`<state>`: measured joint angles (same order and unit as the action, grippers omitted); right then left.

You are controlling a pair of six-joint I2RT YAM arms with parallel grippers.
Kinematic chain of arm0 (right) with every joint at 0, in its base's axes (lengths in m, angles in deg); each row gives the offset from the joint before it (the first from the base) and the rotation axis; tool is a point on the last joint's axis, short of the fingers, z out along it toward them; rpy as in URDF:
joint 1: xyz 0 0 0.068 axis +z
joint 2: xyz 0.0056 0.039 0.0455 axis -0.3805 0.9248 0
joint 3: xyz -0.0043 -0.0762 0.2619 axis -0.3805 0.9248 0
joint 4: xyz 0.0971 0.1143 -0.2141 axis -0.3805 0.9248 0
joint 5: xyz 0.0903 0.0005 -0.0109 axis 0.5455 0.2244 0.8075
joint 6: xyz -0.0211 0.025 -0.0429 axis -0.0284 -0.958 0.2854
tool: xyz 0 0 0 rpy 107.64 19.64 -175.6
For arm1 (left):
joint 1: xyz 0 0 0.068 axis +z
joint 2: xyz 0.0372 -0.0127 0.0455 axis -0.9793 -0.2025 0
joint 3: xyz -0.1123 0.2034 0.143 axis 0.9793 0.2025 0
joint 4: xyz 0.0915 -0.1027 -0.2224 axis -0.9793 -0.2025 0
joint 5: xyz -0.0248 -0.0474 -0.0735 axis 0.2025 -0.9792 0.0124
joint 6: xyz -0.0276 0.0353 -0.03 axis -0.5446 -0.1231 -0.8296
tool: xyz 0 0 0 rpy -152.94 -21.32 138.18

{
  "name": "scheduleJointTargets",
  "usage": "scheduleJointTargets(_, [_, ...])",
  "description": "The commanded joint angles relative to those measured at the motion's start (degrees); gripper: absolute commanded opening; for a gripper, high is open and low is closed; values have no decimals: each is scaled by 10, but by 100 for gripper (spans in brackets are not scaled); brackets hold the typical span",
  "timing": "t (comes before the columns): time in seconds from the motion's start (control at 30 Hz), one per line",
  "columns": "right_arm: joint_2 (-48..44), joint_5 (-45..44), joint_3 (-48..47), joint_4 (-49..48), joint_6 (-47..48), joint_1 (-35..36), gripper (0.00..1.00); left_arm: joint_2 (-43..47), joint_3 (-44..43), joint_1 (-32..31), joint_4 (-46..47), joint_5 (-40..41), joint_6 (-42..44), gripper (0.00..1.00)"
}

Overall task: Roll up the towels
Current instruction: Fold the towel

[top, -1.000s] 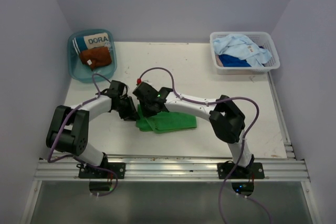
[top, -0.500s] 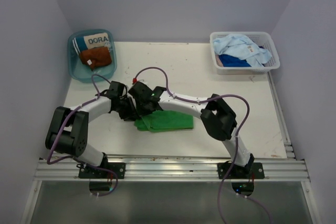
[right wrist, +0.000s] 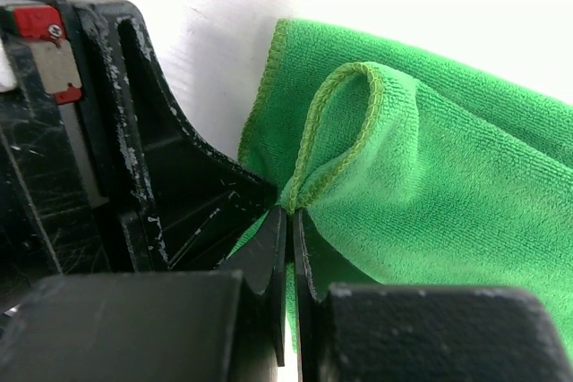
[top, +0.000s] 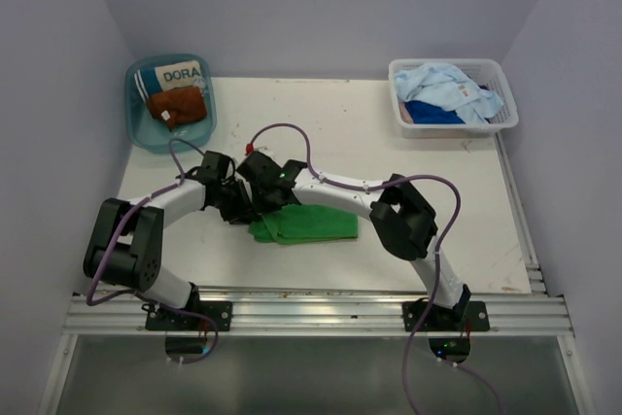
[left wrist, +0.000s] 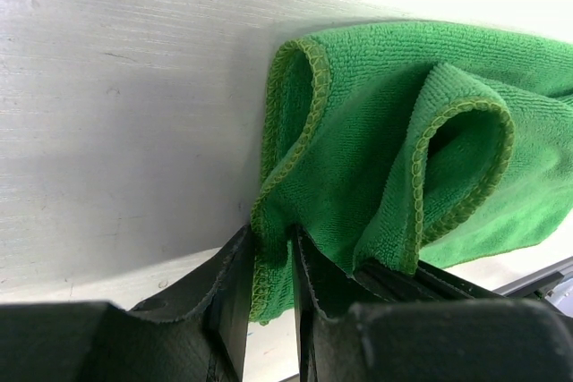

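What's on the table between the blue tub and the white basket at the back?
Nothing. In the top view the table is bare between the blue tub and the white basket.

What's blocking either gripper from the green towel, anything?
Nothing visible. The left gripper and right gripper each pinch a hem fold of the green towel at its left end, jaws closed directly on the cloth.

Teal tub point(top: 134, 109) holds DORA item point(top: 182, 75); white basket point(top: 453, 128) opposite.
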<state>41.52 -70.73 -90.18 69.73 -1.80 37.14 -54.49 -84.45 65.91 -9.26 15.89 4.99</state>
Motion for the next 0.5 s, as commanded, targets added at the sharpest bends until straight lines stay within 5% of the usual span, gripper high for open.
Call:
scheduleJointTargets(0.0, [5,-17,-29,-9,-11,-3,0,-7,21,-3,-9,28,5,27])
scheduleJointTargets(0.13, [24,-12,-51,1,-7,-3,1,-8,19,-3,-10,28,2,27])
scheduleJointTargets(0.2, [22,-11,-53,8,-5,-3,11,-5,17,-3,-13,28,2,27])
scheduleJointTargets(0.33, [-17,-29,-34,3,7,-7,44,11,-1,-3,-38,36,2,27])
scheduleJointTargets(0.47, [-88,-48,12,3,15,-32,50,45,-37,-2,-76,66,4,28])
